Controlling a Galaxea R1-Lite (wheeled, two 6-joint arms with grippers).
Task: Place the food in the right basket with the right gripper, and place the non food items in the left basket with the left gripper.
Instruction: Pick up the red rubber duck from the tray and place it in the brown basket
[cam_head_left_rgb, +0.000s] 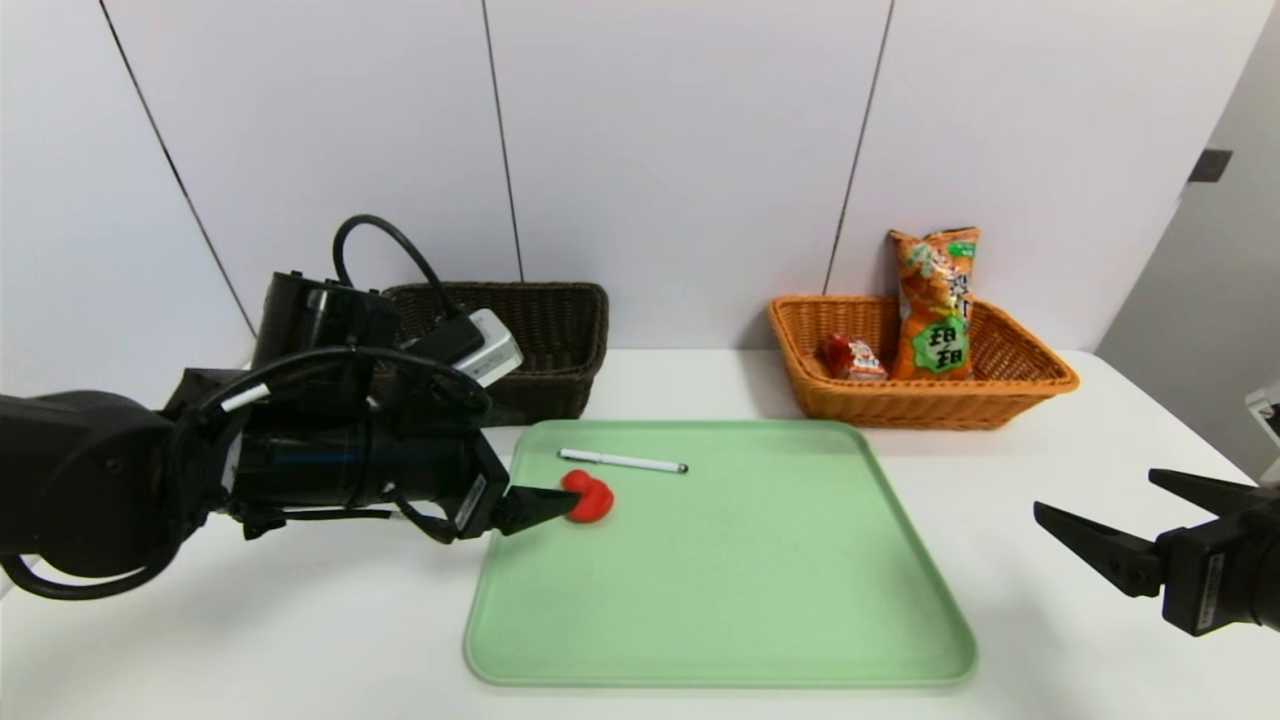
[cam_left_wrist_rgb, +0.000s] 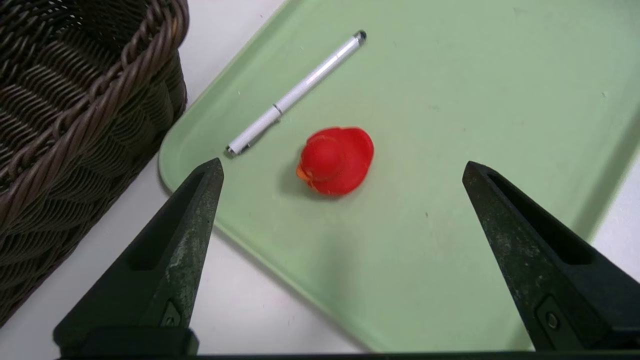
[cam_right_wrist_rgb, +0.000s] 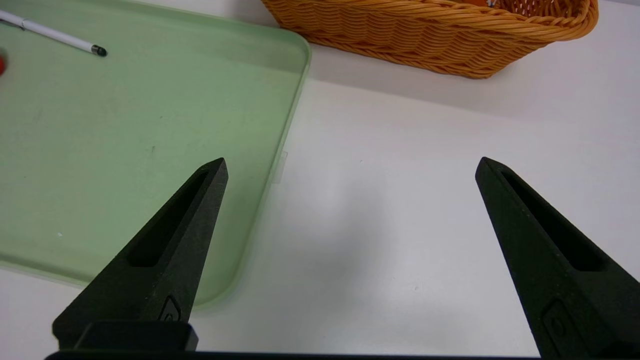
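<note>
A small red rubber duck (cam_head_left_rgb: 592, 498) (cam_left_wrist_rgb: 336, 160) and a thin white pen (cam_head_left_rgb: 622, 461) (cam_left_wrist_rgb: 297, 92) (cam_right_wrist_rgb: 55, 36) lie on the green tray's far left part. My left gripper (cam_head_left_rgb: 563, 501) (cam_left_wrist_rgb: 342, 161) hovers open over the tray's left edge. Its fingers stand wide apart, short of the duck and touching nothing. The dark brown left basket (cam_head_left_rgb: 545, 340) (cam_left_wrist_rgb: 75, 125) stands behind that arm. The orange right basket (cam_head_left_rgb: 920, 405) (cam_right_wrist_rgb: 440, 35) holds the long orange snack bag (cam_head_left_rgb: 935, 300) and the red drink carton (cam_head_left_rgb: 852, 357). My right gripper (cam_head_left_rgb: 1095, 490) (cam_right_wrist_rgb: 351, 160) is open and empty over the table, right of the tray.
The green tray (cam_head_left_rgb: 720, 600) (cam_left_wrist_rgb: 450, 100) (cam_right_wrist_rgb: 125, 150) lies in the middle of the white table (cam_head_left_rgb: 1050, 640), with both baskets behind it against the white wall. The left arm's bulk covers part of the brown basket in the head view.
</note>
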